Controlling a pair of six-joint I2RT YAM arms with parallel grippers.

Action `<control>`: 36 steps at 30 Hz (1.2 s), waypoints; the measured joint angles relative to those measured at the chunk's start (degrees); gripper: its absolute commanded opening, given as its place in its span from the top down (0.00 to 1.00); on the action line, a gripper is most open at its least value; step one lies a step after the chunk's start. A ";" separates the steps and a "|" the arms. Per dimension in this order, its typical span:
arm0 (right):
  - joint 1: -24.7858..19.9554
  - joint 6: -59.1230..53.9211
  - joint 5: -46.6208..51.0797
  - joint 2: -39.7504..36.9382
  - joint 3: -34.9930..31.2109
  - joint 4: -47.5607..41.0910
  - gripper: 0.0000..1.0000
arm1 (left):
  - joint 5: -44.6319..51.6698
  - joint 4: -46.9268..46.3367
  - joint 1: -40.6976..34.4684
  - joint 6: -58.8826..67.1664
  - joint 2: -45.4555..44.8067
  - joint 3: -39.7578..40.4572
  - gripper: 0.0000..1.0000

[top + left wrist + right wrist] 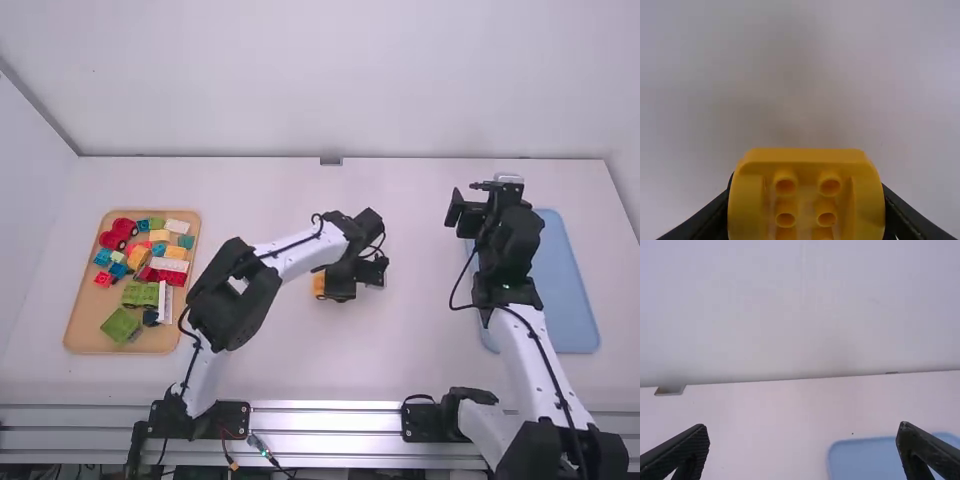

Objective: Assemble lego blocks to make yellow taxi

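Beneath both claws: white counter [420,340]. Well left of the left claw [340,284]: tan tray [80,335] of assorted blocks [140,294]. Near the right claw [466,202], fingers apart: blue tray [567,290]. Grasped by the left claw: yellow block [805,156].

In the high view the light is bright and even over the white table [430,350]; the metal rail [325,421] gives a white shine; the left wrist view is dimmer, with a soft grey shadow beyond the yellow block [805,156]; in the right wrist view, the wall [790,300] is softly lit; the light's source I cannot tell.
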 measured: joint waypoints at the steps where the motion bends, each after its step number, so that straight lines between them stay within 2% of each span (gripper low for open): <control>1: 0.00 -0.02 -0.17 0.00 0.00 0.02 0.01 | 0.50 1.03 0.00 -0.04 0.00 -0.81 0.64; 5: 0.00 0.17 -0.37 0.00 0.00 0.09 0.01 | 1.84 3.96 0.22 -0.52 0.00 -3.91 0.58; 7: 0.00 0.15 -0.57 0.00 0.00 0.09 0.01 | 1.33 4.09 0.22 -1.20 0.00 -4.20 0.48; 8: 0.00 0.11 -0.66 0.00 0.00 0.07 0.01 | 0.76 4.15 0.22 -1.64 0.00 -4.17 0.35; 9: 0.00 0.11 -0.57 0.00 0.00 0.11 0.01 | 0.66 4.17 0.22 -1.77 0.00 -4.17 0.33; 11: 0.00 0.17 -0.68 0.00 0.00 0.09 0.01 | 0.31 4.26 0.22 -2.32 0.00 -4.17 0.01; 20: 0.00 -0.74 -3.34 0.00 0.00 0.33 0.01 | -0.09 2.51 0.28 -3.08 0.00 -3.82 0.01; 25: 0.44 -4.09 -12.31 0.00 0.04 4.31 0.01 | -0.07 -4.17 1.95 -3.06 0.00 1.33 0.01; 28: 2.36 -4.79 -16.31 0.00 0.11 7.23 0.01 | -0.07 -6.97 4.76 -3.06 -0.02 6.16 0.01; 31: 6.73 -7.04 -18.91 0.00 0.48 7.87 0.01 | -0.07 -9.55 10.54 -4.79 -0.17 12.50 0.01; 36: 15.98 -13.64 -20.06 0.00 0.74 2.23 0.01 | -0.09 -11.08 21.42 -10.71 -0.17 20.55 0.01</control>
